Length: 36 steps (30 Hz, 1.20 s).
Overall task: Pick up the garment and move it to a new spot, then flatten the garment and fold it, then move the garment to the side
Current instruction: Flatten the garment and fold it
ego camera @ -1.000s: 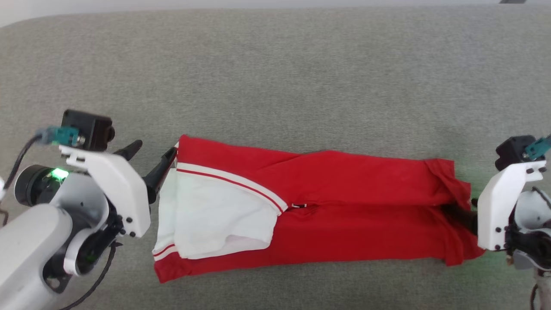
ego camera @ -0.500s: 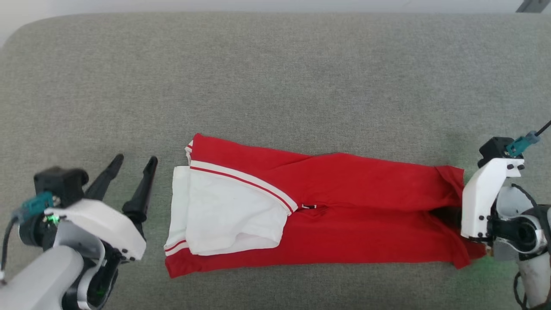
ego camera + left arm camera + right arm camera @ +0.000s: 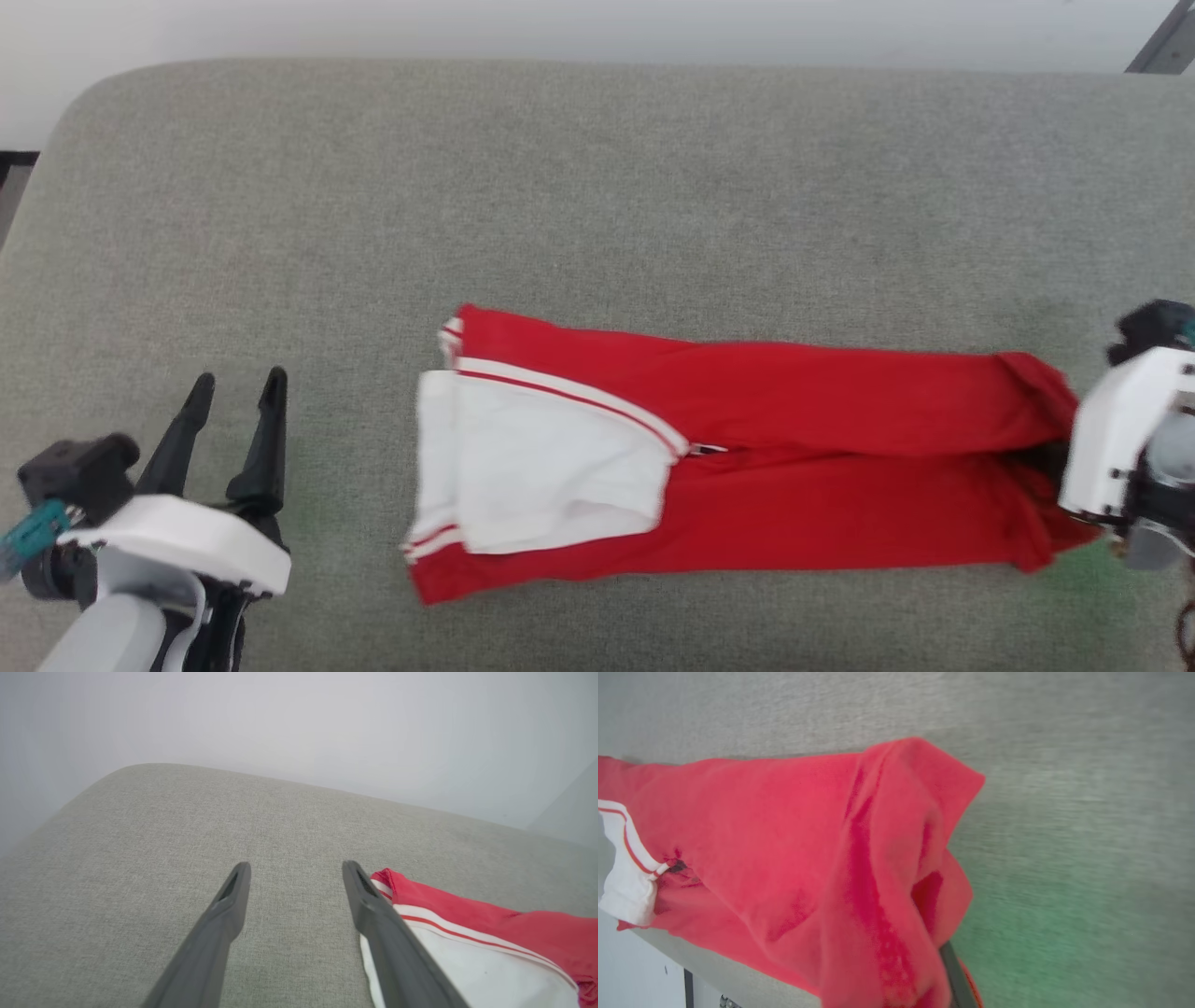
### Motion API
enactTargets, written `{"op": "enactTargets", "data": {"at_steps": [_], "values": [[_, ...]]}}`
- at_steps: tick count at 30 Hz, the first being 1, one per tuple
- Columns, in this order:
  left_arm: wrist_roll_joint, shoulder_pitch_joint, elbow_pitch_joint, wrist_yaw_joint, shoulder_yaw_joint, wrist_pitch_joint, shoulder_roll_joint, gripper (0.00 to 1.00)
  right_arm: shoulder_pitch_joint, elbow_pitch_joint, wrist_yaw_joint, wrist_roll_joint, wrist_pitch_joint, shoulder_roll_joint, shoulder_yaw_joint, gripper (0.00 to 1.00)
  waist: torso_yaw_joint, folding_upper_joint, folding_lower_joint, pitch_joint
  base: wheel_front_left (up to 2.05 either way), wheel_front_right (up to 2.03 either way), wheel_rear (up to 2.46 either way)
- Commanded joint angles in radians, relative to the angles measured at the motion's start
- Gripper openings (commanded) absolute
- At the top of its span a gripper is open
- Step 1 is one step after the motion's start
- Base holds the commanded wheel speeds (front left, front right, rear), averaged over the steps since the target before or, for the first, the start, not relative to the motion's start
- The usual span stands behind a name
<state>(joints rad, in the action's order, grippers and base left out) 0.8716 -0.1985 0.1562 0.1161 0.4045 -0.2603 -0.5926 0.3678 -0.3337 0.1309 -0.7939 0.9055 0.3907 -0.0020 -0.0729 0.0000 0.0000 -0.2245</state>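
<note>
The garment (image 3: 794, 467), a red T-shirt folded into a long strip with a white sleeve on top at its left end, lies across the grey cushion. My left gripper (image 3: 239, 378) stands open and holds nothing, well to the left of the sleeve end. In the left wrist view the left gripper (image 3: 296, 865) hovers over bare cushion, with the garment (image 3: 467, 933) beside its right finger. My right gripper (image 3: 1046, 462) is at the strip's right end, its fingers mostly hidden by the white bracket. In the right wrist view the garment (image 3: 784, 835) bunches over one dark finger (image 3: 955, 970), pinched.
The grey upholstered surface (image 3: 597, 205) stretches wide behind and to the left of the shirt. Its rounded far-left corner (image 3: 84, 93) and back edge meet a pale wall. A dark frame piece (image 3: 1162, 42) shows at the top right corner.
The head camera has tilted up. My left gripper has drawn back from the sleeve end toward the lower left, still open. My right gripper has shut on the shirt's right end.
</note>
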Motion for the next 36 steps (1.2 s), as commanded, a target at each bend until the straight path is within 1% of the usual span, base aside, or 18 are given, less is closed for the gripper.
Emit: {"op": "enactTargets", "data": {"at_steps": [1, 6, 11, 14, 17, 19, 20, 25, 28, 32, 33, 36], "values": [[-0.017, 0.025, -0.002, -0.016, -0.025, -0.006, 0.016, 1.0, -0.015, -0.01, 0.0, -0.003, -0.01, 0.013, -0.017, 0.0, 0.004, 0.0, 0.0, 0.008, 0.0, 0.0, 0.0], [-0.108, 0.104, -0.007, -0.078, -0.155, -0.006, 0.1, 1.0, -0.026, -0.052, 0.0, 0.014, -0.03, 0.074, -0.103, 0.0, 0.019, 0.0, 0.0, 0.029, 0.0, 0.0, 0.0], [-0.181, 0.156, 0.001, -0.138, -0.247, -0.006, 0.175, 1.0, -0.025, -0.12, 0.0, 0.06, -0.052, 0.143, -0.177, 0.0, 0.032, 0.0, 0.0, 0.046, 0.0, 0.0, 0.0], [-0.21, 0.177, 0.012, -0.166, -0.299, -0.006, 0.215, 1.0, -0.018, -0.16, 0.0, 0.084, -0.068, 0.166, -0.201, 0.0, 0.038, 0.0, 0.0, 0.057, 0.0, 0.0, 0.0], [-0.243, 0.196, 0.023, -0.19, -0.329, -0.006, 0.247, 1.0, -0.007, -0.17, 0.0, 0.086, -0.064, 0.169, -0.201, 0.0, 0.044, 0.0, 0.0, 0.072, 0.0, 0.0, 0.0], [-0.25, 0.207, 0.03, -0.202, -0.349, -0.006, 0.268, 1.0, -0.012, -0.146, 0.0, 0.069, -0.05, 0.161, -0.184, 0.0, 0.048, 0.0, 0.0, 0.085, 0.0, 0.0, 0.0], [-0.25, 0.207, 0.03, -0.202, -0.349, -0.006, 0.268, 1.0, -0.012, -0.146, 0.0, 0.069, -0.05, 0.161, -0.184, 0.0, 0.048, 0.0, 0.0, 0.085, 0.0, 0.0, 0.0], [-0.287, 0.232, 0.041, -0.222, -0.379, -0.006, 0.301, 1.0, -0.049, 0.002, 0.0, 0.01, -0.011, 0.139, -0.12, 0.0, 0.055, 0.0, 0.0, 0.111, 0.0, 0.0, 0.0], [-0.303, 0.237, 0.041, -0.23, -0.39, -0.006, 0.314, 1.0, -0.075, 0.108, 0.0, -0.017, 0.006, 0.116, -0.065, 0.0, 0.053, 0.0, 0.0, 0.123, 0.0, 0.0, 0.0], [-0.309, 0.238, 0.042, -0.238, -0.398, -0.006, 0.328, 1.0, -0.088, 0.205, 0.0, -0.027, 0.011, 0.071, 0.021, 0.0, 0.042, 0.0, 0.0, 0.135, 0.0, 0.0, 0.0], [-0.313, 0.236, 0.044, -0.239, -0.398, -0.006, 0.332, 1.0, -0.077, 0.232, 0.0, -0.02, 0.014, 0.052, 0.069, 0.0, 0.035, 0.0, 0.0, 0.137, 0.0, 0.0, 0.0], [-0.317, 0.222, 0.047, -0.242, -0.39, -0.006, 0.344, 1.0, -0.049, 0.247, 0.0, -0.018, 0.008, 0.015, 0.142, 0.0, 0.017, 0.0, 0.0, 0.137, 0.0, 0.0, 0.0]]}}
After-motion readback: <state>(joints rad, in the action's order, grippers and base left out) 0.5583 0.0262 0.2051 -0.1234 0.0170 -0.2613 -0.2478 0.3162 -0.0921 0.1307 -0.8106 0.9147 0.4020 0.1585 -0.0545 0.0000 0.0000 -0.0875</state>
